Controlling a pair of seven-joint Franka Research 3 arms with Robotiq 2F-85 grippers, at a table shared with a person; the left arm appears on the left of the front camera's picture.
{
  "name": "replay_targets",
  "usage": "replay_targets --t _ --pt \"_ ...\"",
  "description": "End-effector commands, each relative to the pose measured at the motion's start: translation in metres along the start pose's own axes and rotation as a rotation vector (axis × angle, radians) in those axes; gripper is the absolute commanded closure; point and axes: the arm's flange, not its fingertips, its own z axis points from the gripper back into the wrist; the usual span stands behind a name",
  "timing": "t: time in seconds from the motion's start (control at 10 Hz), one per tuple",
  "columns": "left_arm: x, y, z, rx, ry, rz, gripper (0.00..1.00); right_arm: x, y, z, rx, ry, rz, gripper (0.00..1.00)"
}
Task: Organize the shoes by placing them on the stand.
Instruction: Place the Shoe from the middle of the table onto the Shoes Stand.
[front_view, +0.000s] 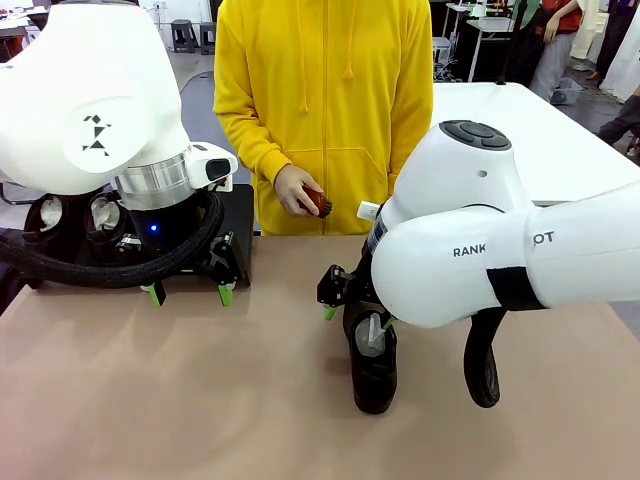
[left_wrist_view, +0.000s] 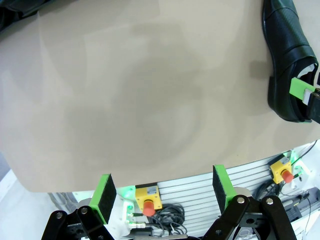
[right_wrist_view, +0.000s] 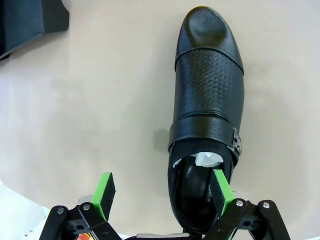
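Straddling shoe (right_wrist_view: 207, 115) heel, rt jaws wide

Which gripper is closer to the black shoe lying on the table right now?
Right. The right gripper stands open at the shoe's heel, one finger above its opening; the left gripper hangs open over bare table, apart from it.

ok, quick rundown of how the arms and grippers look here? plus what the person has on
Both arms have glossy white rounded shells; the left one carries a small black geometric emblem, a silver ring and a thick black cable loop. The right arm has dark lettering, a black strap and a dark round cap. The left gripper and the right gripper have black linkages with bright green pads. The person wears a yellow hoodie with drawstrings.
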Motion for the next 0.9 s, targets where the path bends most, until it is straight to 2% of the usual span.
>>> replay_targets --t 0.0,0.1,0.2,0.4,0.6,0.8 --pt "-0.001 0.003 0.002 -0.004 -0.002 -0.005 0.00 0.000 0.005 -0.001 -0.012 -0.028 -0.018 0.00" --pt "-0.001 0.003 0.002 -0.004 -0.002 -0.005 0.00 0.000 0.000 0.000 0.000 0.000 0.000 0.00" --pt "0.000 0.000 0.000 0.000 0.000 0.000 0.00 -0.009 -0.001 0.030 -0.045 -0.109 0.062 0.00" --pt "-0.046 -0.060 -0.023 -0.075 -0.034 -0.077 0.00 -0.018 -0.028 0.089 -0.052 -0.193 0.028 0.00" --pt "-0.080 -0.109 -0.035 -0.115 -0.040 -0.035 0.00 -0.014 -0.066 0.120 -0.095 -0.303 -0.131 0.00" --pt "-0.102 -0.153 -0.056 -0.135 -0.015 0.003 0.00 -0.007 -0.121 0.142 -0.112 -0.377 -0.342 0.00"
